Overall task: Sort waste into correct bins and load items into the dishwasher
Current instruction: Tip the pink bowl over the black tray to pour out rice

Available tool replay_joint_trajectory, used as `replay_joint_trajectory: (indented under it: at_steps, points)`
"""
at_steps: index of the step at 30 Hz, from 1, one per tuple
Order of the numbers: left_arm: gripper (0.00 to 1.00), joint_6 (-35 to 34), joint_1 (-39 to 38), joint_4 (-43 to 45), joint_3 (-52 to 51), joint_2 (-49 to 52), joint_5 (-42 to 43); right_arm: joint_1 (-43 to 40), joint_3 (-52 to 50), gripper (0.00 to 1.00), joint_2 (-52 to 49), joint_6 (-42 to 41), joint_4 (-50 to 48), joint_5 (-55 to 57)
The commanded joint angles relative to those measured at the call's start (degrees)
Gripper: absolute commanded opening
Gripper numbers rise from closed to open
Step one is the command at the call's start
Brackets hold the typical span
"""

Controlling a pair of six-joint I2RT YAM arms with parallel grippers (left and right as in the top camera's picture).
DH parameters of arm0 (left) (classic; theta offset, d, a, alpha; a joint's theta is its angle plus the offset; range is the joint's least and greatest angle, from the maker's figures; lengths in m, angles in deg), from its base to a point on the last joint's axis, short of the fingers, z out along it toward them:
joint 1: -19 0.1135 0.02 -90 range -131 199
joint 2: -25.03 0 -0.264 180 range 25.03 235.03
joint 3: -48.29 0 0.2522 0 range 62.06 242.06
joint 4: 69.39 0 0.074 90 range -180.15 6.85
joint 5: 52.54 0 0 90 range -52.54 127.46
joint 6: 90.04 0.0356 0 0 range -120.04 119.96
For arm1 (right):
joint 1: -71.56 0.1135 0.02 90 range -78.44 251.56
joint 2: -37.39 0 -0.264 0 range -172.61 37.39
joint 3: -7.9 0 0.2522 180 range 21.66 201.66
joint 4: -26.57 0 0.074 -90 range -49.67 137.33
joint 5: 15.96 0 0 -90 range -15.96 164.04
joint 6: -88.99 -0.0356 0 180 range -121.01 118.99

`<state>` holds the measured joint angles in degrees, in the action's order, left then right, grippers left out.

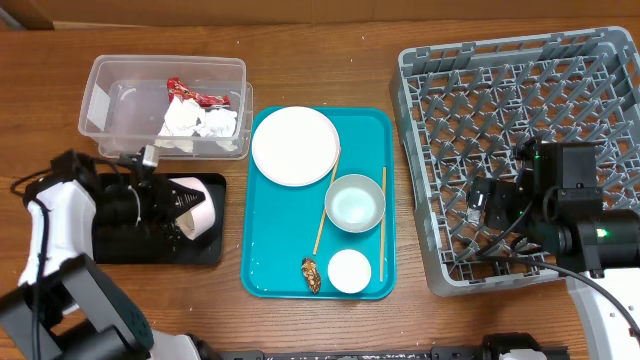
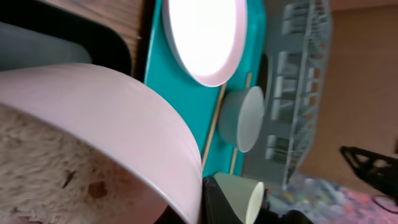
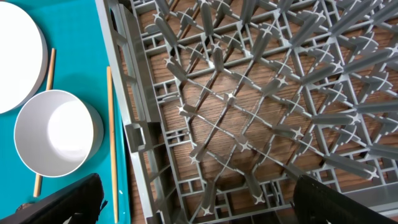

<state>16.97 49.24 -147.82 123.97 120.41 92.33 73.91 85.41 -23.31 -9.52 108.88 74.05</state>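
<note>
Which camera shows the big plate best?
The overhead view: the plate is whole on the teal tray. The left wrist view shows it glaring and cut off at the top; the right wrist view catches only its edge.

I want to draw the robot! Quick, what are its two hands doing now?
Left gripper: shut on the pink bowl, over the black tray.
Right gripper: open, holding nothing, above the grey rack.

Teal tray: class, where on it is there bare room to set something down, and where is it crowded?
Bare: the lower-left part of the teal tray, bordered by the plate above and a chopstick on its right; also the top-right corner, between plate and bowl. Crowded: lower right, where bowl, cup, food scrap and both chopsticks sit close.
</note>
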Motion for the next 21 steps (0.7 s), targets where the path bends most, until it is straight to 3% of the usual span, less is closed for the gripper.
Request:
replay_joint_trajectory:
  at_steps: [1, 12, 21]
  points:
    - [0.04, 7.69, 2.21, -0.44, -0.98, 2.45, 9.97, 0.17, 1.51, 1.0, 0.24, 0.37, -0.28, -0.07]
    - [0.04, 9.49, 6.99, -2.89, -1.01, 6.54, 16.74, 0.15, 1.51, 1.0, 0.24, 0.37, -0.26, -0.07]
    - [0.04, 1.99, 11.23, -4.5, -1.01, 6.54, 16.76, 0.17, 1.51, 1.0, 0.24, 0.37, -0.24, -0.07]
